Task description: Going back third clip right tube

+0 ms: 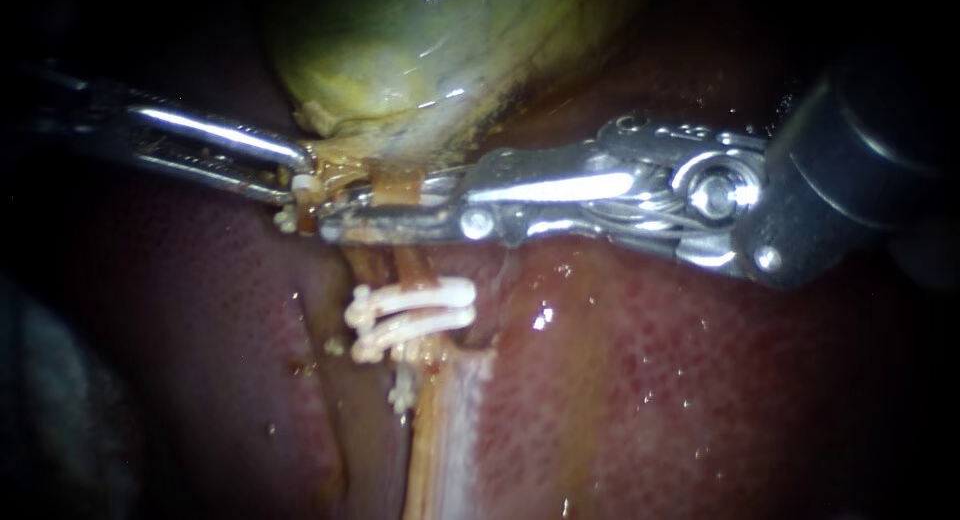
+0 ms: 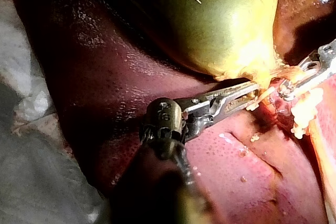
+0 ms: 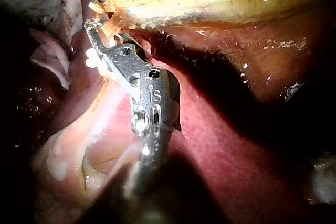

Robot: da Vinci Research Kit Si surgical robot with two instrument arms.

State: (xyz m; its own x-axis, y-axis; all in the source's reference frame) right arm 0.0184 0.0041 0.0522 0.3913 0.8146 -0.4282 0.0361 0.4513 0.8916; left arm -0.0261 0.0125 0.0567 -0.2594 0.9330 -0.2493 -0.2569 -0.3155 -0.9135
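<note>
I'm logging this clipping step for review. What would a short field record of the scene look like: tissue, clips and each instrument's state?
gallbladder: yellow-green, glistening, at the top of the endoscope view
liver: red-brown, under everything
tube: runs from the gallbladder's neck down over the liver
clips: two white ones, side by side on the tube, beyond the right instrument
left instrument: jaws shut on the gallbladder at its neck
right instrument: jaws open, tube between them

1 left instrument [image 1: 298, 178], 1 right instrument [image 1: 335, 212], 2 white clips [image 1: 420, 296], 1 gallbladder [image 1: 400, 40], 1 liver [image 1: 650, 380].
</note>
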